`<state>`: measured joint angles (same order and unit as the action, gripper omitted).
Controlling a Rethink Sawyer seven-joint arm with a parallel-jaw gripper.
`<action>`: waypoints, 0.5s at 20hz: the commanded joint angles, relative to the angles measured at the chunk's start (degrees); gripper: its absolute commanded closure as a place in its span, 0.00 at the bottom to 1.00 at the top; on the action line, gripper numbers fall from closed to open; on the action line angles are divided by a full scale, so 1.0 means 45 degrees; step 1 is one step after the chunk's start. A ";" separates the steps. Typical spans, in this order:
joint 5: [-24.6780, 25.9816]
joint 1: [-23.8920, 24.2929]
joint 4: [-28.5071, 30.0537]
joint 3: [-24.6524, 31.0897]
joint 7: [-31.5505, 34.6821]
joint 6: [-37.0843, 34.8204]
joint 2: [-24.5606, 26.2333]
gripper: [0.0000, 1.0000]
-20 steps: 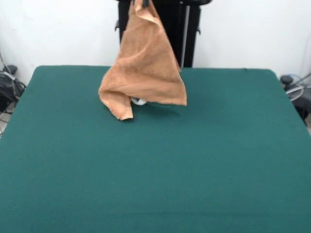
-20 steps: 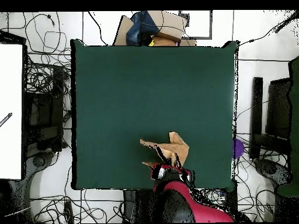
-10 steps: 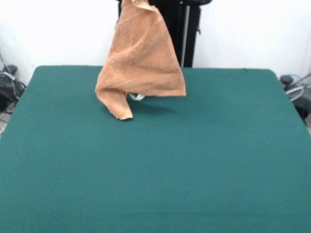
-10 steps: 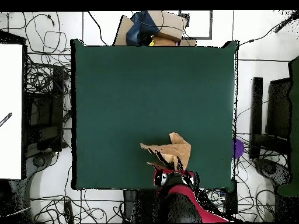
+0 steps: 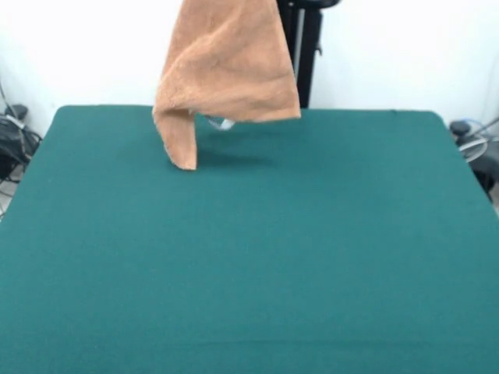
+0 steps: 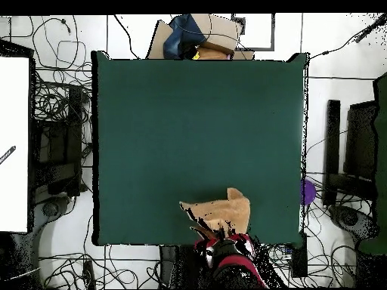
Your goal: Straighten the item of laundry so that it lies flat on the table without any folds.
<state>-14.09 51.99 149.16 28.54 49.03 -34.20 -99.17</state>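
Note:
The tan terry towel (image 5: 226,70) hangs in the air over the far part of the dark green table (image 5: 312,249), its top cut off by the picture's upper edge. A folded corner dangles lowest at the left, just above the felt. A small white label (image 5: 222,122) peeks out under the lower hem. In the overhead view the towel (image 6: 219,214) is bunched near the table's (image 6: 189,128) edge by the robot's base. The gripper (image 6: 224,240) sits under the red arm's end, shut on the towel's top; its fingers are hidden.
The black pedestal (image 5: 300,47) stands behind the towel. Cables lie off the table's left side (image 5: 12,132). Overhead, a cardboard box with a blue thing (image 6: 200,38) lies past the far edge, a white board (image 6: 13,143) at the left, a purple ball (image 6: 308,191) at the right.
The towel has been lifted higher and drawn toward the robot's base. Its lowest corner has come up off the table. The gripper's tips have left the front view.

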 commanded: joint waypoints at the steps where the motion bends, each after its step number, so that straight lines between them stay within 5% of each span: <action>1: 0.0338 -0.0217 -0.0643 -0.2616 -0.2476 -0.3343 -0.1750 1.00; 10: 0.0773 -0.0052 -0.1079 -0.3013 -0.3232 -0.2415 -0.0408 1.00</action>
<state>-11.96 52.10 140.67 24.03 43.30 -46.87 -100.40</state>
